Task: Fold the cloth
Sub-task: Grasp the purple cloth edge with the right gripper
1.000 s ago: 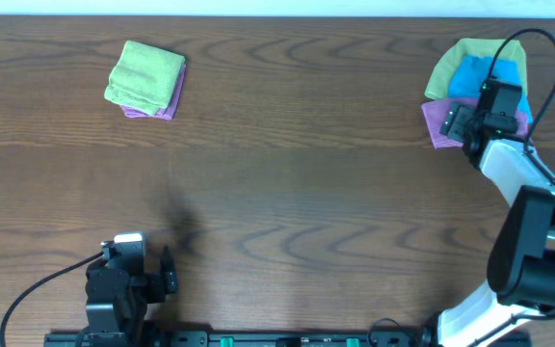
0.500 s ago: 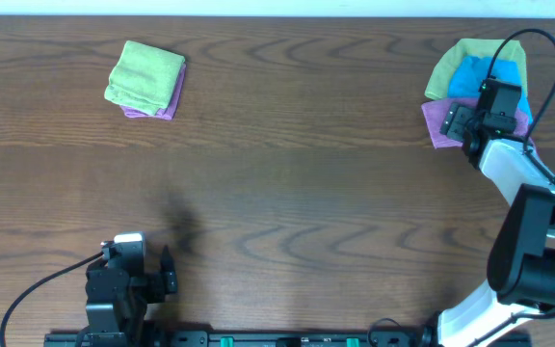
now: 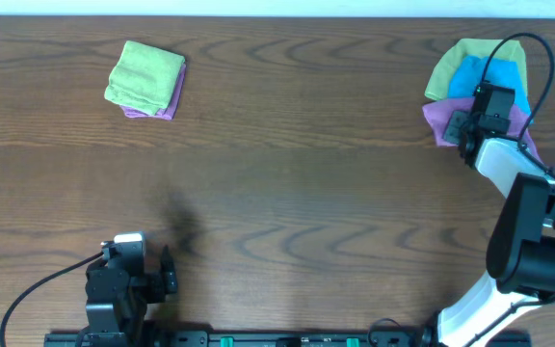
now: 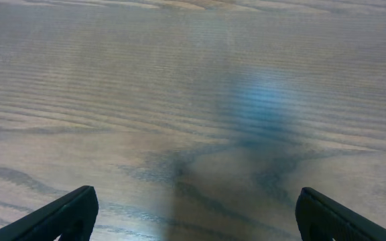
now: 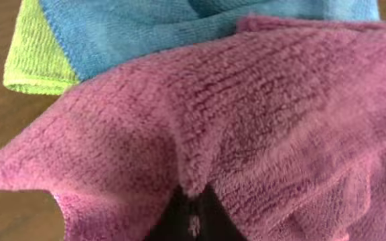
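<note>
At far right on the counter [image 3: 306, 193], pinching a fold of the cloth [image 5: 260, 114] in the right gripper [image 5: 191, 215]; soft, light, limp, probably best taken at a corner; left gripper [image 4: 200, 217] spread, idle.

On our wood-grain counter [image 3: 287, 173], far left, a folded green cloth [image 3: 145, 75] tops a purple square [image 3: 167, 108]; far right, a lime-green cloth [image 3: 446, 69], blue cloth [image 3: 470, 75] and lilac cloth [image 3: 439, 118] overlap.

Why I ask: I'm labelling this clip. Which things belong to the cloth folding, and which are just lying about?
Job: lilac cloth; right tool, shut on its edge.
Lying about: blue cloth and lime-green cloth in the same pile; folded green cloth on a small purple cloth; left tool, open.
</note>
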